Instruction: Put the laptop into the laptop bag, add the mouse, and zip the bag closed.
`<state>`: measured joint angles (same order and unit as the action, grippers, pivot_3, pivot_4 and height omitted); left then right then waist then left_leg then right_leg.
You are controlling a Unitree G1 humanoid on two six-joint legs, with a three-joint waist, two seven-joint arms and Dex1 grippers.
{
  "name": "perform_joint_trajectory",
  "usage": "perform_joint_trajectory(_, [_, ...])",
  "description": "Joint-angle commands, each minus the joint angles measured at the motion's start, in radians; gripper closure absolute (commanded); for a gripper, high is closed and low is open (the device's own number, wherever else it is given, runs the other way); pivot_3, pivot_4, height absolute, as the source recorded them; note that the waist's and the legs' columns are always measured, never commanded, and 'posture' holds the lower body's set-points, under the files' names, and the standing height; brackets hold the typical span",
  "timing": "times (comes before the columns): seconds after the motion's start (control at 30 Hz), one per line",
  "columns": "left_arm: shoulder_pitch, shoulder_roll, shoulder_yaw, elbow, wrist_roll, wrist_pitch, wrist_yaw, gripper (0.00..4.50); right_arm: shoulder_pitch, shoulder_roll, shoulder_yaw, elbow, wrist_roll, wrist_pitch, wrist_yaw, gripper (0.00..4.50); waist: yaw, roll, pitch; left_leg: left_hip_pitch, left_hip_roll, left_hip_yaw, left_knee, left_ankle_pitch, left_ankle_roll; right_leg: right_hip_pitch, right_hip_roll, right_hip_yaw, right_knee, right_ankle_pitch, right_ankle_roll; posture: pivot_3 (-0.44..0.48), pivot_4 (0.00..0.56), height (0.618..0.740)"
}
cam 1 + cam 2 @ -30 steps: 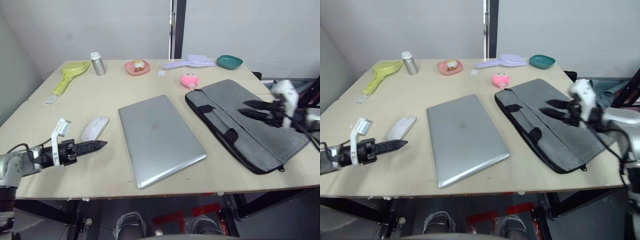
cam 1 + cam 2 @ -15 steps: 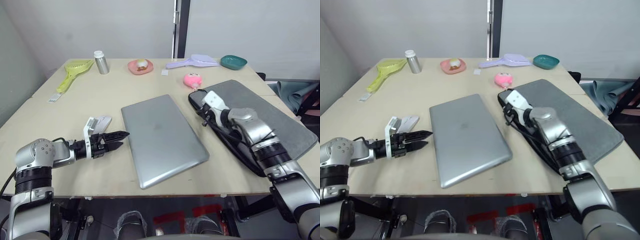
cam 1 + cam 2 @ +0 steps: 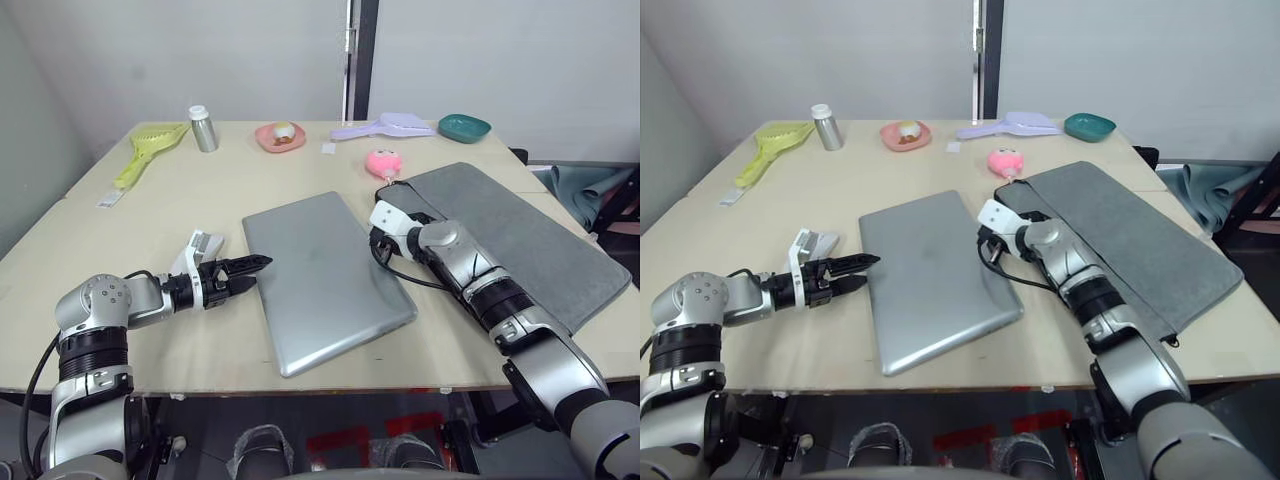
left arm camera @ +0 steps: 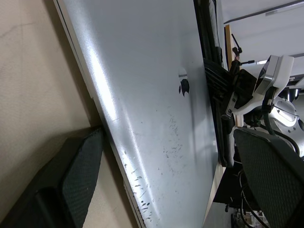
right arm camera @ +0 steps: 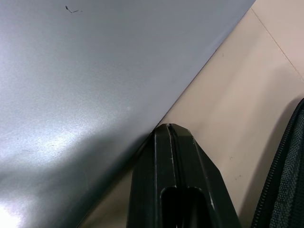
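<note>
Both arms have closed in on the laptop (image 3: 325, 278) over the last second: the left claw (image 3: 262, 265), earlier out by the mouse, now has its tips at the laptop's left long edge, and the right claw (image 5: 173, 137), earlier over the laptop bag (image 3: 520, 235), has swung across to the laptop's right edge. Left claw: fingers (image 4: 71, 175) spread wide, one low beside the slab's edge and the other over the lid. Right claw: fingers pressed together, tip touching the edge where lid meets worktop (image 3: 180, 200). Reading: a two-sided pinch or lift of the laptop is being set up; nothing is packed yet. The laptop lies flat, mid-worktop, lid up, just beside the bag and apart from it by a narrow strip of bare board. The mouse (image 3: 815, 243) sits behind the left claw, largely hidden by it. Room: open board lies ahead of the laptop toward the pink plush toy (image 3: 381, 161); the near corner lies close to the worktop's front edge, so any slide toward the robot risks overhang. Whether the bag's zip is open cannot be told.
</note>
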<state>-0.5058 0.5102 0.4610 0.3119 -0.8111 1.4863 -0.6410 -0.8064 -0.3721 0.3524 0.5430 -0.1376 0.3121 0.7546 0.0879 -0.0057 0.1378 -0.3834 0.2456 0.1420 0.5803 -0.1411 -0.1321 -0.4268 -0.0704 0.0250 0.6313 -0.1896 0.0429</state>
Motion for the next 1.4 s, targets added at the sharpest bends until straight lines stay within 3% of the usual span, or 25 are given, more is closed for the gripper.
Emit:
perform_joint_trajectory(0.03, [0.03, -0.025, -0.05, 0.027, 0.022, 0.018, 0.019, 0.0, -0.002, 0.064, 0.02, -0.028, 0.023, 0.017, 0.056, 4.48, -0.002, 0.001, -0.001, 0.0, 0.0, 0.0, 0.0, 0.0, 0.0, 0.0, 0.0, 0.0, 0.0, 0.0, 0.0, 0.0, 0.15, 0.74])
perform_joint_trajectory(0.5, [0.031, -0.045, -0.052, -0.019, -0.019, 0.079, -0.003, 0.0, 0.03, 0.133, -0.032, -0.23, 0.116, 0.181, 0.185, 4.48, -0.003, 0.003, -0.001, -0.002, 0.0, 0.0, -0.006, 0.0, 0.0, 0.0, 0.0, -0.002, -0.008, 0.0, 0.0, 0.0, 0.15, 0.74])
perform_joint_trajectory(0.63, [0.027, -0.04, -0.051, -0.018, -0.018, 0.078, -0.008, 0.0, 0.032, 0.117, -0.024, -0.201, 0.073, 0.155, 0.155, 4.48, -0.001, 0.003, -0.001, -0.003, -0.001, 0.001, -0.009, 0.0, 0.0, 0.0, 0.0, -0.002, -0.012, 0.0, 0.0, 0.0, 0.15, 0.74])
perform_joint_trajectory(0.73, [0.017, -0.027, -0.045, -0.012, -0.024, 0.071, -0.024, 0.8, 0.014, 0.092, -0.042, -0.175, 0.063, 0.141, 0.147, 4.5, 0.002, 0.003, 0.0, -0.002, 0.0, 0.001, -0.011, 0.0, -0.001, 0.0, 0.0, -0.003, -0.013, 0.0, 0.0, 0.0, 0.15, 0.74])
perform_joint_trajectory(0.9, [-0.021, 0.002, -0.052, -0.022, -0.034, 0.086, -0.037, 2.54, -0.046, 0.025, -0.078, -0.149, 0.069, 0.114, 0.156, 4.5, 0.005, 0.003, 0.0, -0.007, -0.001, 0.0, -0.012, 0.001, -0.002, -0.003, 0.0, -0.003, -0.016, 0.0, 0.0, 0.0, 0.15, 0.74])
perform_joint_trajectory(1.07, [-0.075, 0.065, -0.067, -0.053, -0.113, 0.128, -0.066, 4.09, -0.086, -0.05, -0.132, -0.254, 0.147, 0.164, 0.237, 4.5, 0.012, 0.002, 0.001, -0.016, -0.001, -0.005, -0.009, 0.002, -0.003, -0.007, 0.0, -0.008, -0.016, 0.0, 0.0, 0.0, 0.15, 0.74])
perform_joint_trajectory(1.3, [-0.085, 0.192, -0.11, -0.043, -0.255, 0.128, -0.071, 4.15, -0.124, -0.136, -0.26, -0.474, 0.322, 0.375, 0.287, 4.5, -0.002, 0.002, 0.003, -0.017, 0.002, -0.008, -0.012, 0.003, -0.008, -0.008, 0.003, -0.011, -0.016, 0.0, 0.0, 0.0, 0.15, 0.74])
perform_joint_trajectory(1.4, [-0.072, 0.267, -0.132, -0.053, -0.426, 0.128, -0.044, 4.15, -0.076, -0.243, -0.315, -0.573, 0.355, 0.428, 0.296, 4.5, 0.004, 0.002, 0.004, -0.018, 0.003, -0.01, -0.013, 0.003, -0.009, -0.008, 0.003, -0.014, -0.016, 0.0, 0.0, 0.0, 0.15, 0.74])
